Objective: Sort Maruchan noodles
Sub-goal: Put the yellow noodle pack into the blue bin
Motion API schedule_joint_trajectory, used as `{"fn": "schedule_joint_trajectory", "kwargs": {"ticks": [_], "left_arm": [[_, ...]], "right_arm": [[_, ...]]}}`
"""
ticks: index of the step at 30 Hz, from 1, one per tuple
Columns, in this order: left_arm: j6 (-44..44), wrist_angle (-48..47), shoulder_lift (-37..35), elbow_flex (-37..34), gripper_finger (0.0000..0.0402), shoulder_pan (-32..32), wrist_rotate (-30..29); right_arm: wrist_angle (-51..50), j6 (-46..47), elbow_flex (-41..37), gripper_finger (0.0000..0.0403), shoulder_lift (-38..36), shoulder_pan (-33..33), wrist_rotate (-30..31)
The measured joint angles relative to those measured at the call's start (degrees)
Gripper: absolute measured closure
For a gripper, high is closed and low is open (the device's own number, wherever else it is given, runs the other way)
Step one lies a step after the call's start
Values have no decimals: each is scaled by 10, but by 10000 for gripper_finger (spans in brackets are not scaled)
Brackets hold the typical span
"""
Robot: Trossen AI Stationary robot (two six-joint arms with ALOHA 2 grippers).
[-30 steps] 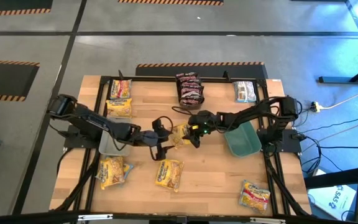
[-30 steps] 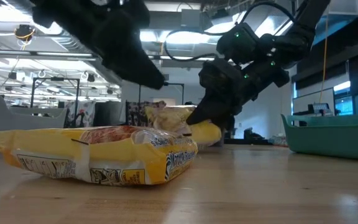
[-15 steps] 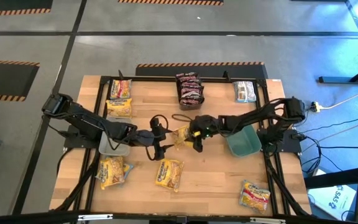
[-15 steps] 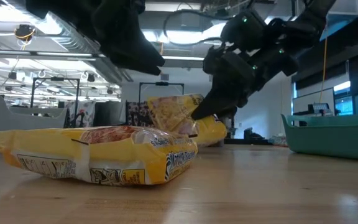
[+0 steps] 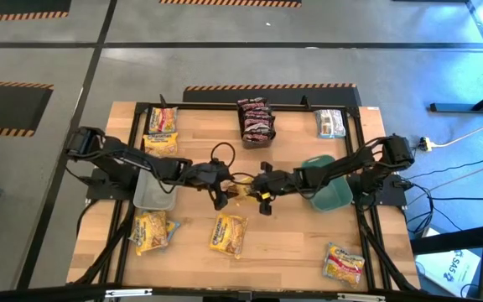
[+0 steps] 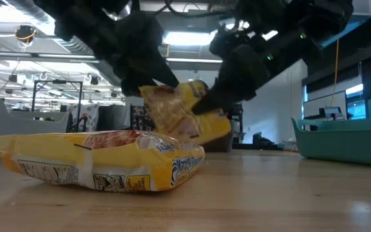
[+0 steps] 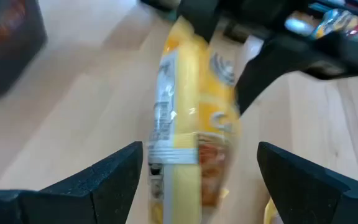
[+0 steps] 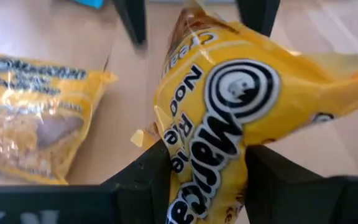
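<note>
Mid-surface, the right end effector [image 5: 262,186] grips a glossy yellow plastic noodle packet [image 8: 229,118] aloft while the left end effector [image 7: 197,180] gapes wide around it, and yellow packets near the front edge [image 5: 227,234] remain unsorted.

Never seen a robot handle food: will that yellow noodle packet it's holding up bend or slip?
Probably a bit of both. The yellow packet looks glossy, so it may slide between the right gripper fingers. Its wrapper crinkles and bulges where pinched, suggesting soft ends around a stiffer block. It hangs above the table from one pinch, so it seems light.
</note>
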Motion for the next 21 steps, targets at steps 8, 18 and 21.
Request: {"fn": "schedule_joint_trajectory", "kwargs": {"ticks": [8, 18, 21], "left_arm": [[9, 14, 20, 0, 101, 4, 14], [59, 14, 20, 0, 199, 4, 10], [72, 14, 20, 0, 232, 3, 10]], "right_arm": [[-23, -25, 34, 264, 0, -1, -1], [-28, -26, 45, 264, 0, -1, -26], [-28, -15, 45, 264, 0, -1, -26]]}}
